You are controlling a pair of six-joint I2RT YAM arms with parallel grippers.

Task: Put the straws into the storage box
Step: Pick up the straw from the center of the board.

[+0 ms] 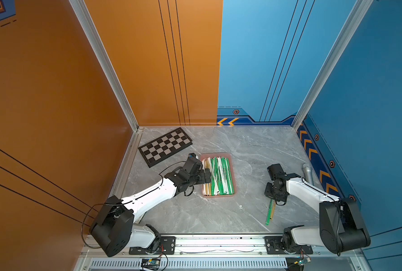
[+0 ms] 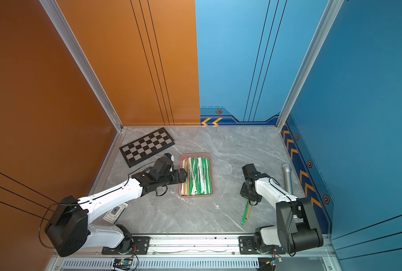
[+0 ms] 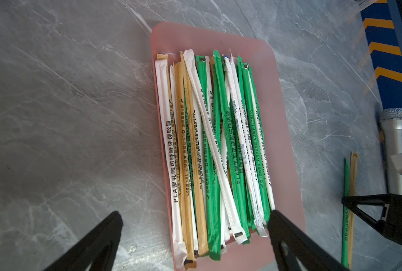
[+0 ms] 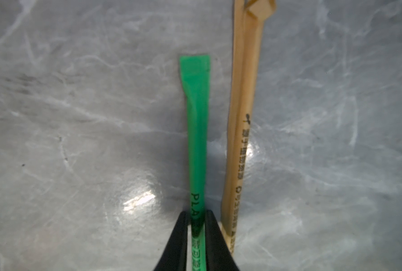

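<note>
While most of the straws (image 3: pixel 218 152) lie inside the storage box (image 3: pixel 286 164), two of them lie outside it on the grey marble surface (image 1: pixel 246 145). The box is pink and shallow. It stands near the middle of the surface, and its long side points to 12 o'clock, toward the back wall. Inside it the green, white and tan straws lie mostly along its length in a loose layer, and a few white ones cross the others at a slant.

The two loose straws are at about 4 o'clock from the box, well apart from it. They are a green straw (image 4: pixel 196 140) and a tan straw (image 4: pixel 239 152), nearly parallel and just beside each other. The right end effector (image 4: pixel 197 214) is closing around the green straw near one end, with one finger on each side of it. The tan straw lies outside that gap, just beside one finger.

The left end effector (image 3: pixel 195 214) hangs at the 9 o'clock side of the box, over its edge, with the fingers wide apart. It does not touch the straws.

Farther out, a black-and-grey chequered board (image 1: pixel 164 146) lies flat at about 10 o'clock from the box, near the back left corner. A silver microphone (image 1: pixel 307 174) lies at 3 o'clock, close to the blue side wall.
</note>
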